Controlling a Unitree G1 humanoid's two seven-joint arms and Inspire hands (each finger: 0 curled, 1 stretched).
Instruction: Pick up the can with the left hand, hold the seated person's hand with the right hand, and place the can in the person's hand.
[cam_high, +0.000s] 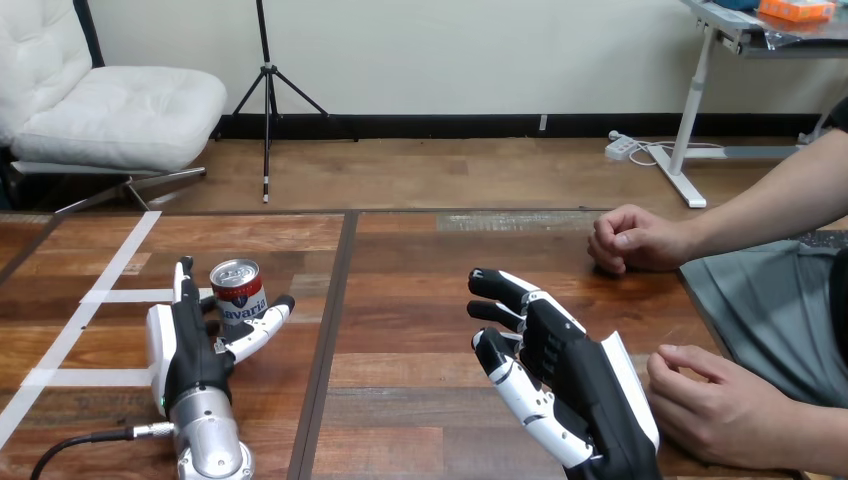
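Bracketing the upright drink can (238, 290) at lower left, the left hand (195, 345) has straight fingers and thumb either side, not yet closed. The right hand (570, 385), spread and empty, sits just beside the person's lower-right hand (720, 400), fingers pointing away from it.

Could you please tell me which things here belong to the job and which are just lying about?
Job: can, left hand, right hand, person's near hand, person's far hand.
Lying about: white tape strips on the table.
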